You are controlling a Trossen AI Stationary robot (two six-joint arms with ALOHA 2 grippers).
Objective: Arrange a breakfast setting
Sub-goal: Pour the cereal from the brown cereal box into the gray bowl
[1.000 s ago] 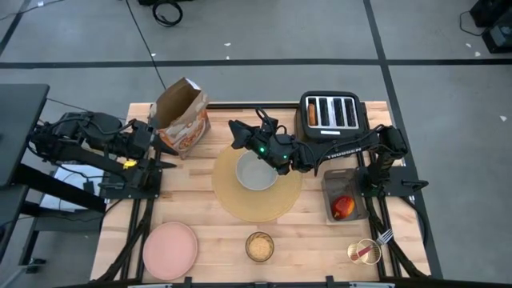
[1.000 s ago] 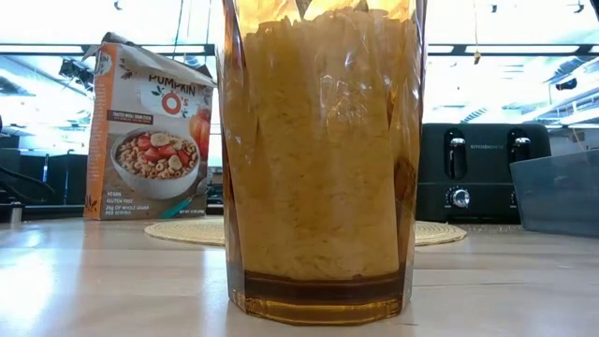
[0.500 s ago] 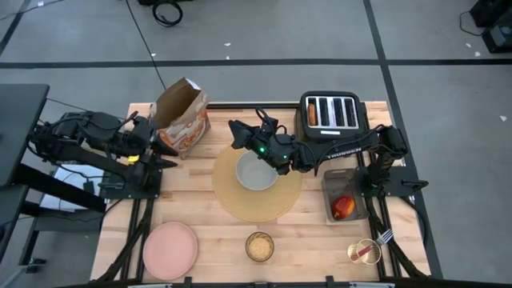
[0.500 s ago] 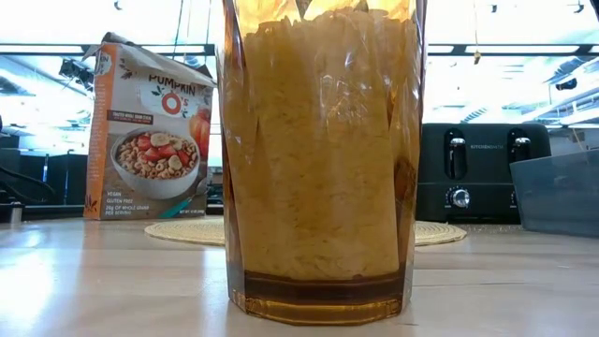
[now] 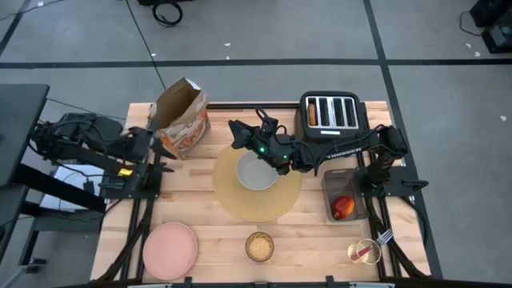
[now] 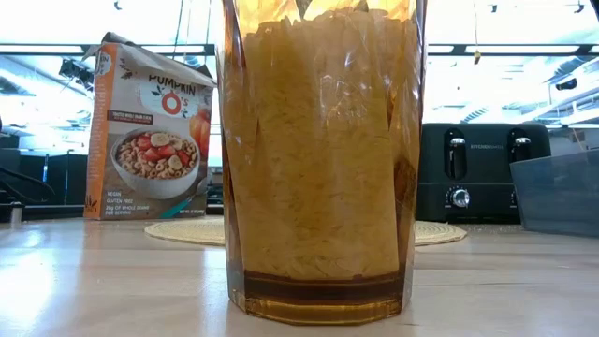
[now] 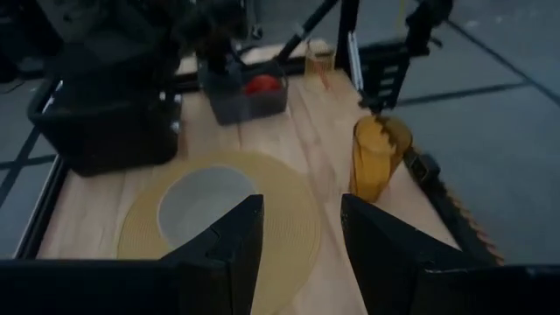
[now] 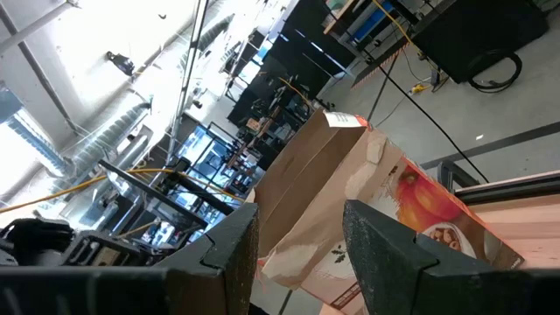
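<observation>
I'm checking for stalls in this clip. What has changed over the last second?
Only the left gripper moved: it drew back slightly from the cereal box, fingers open and empty. The right gripper hangs over the far edge of the placemat, open and empty. The bowl, plate, glass, fork and apple stayed put.
</observation>
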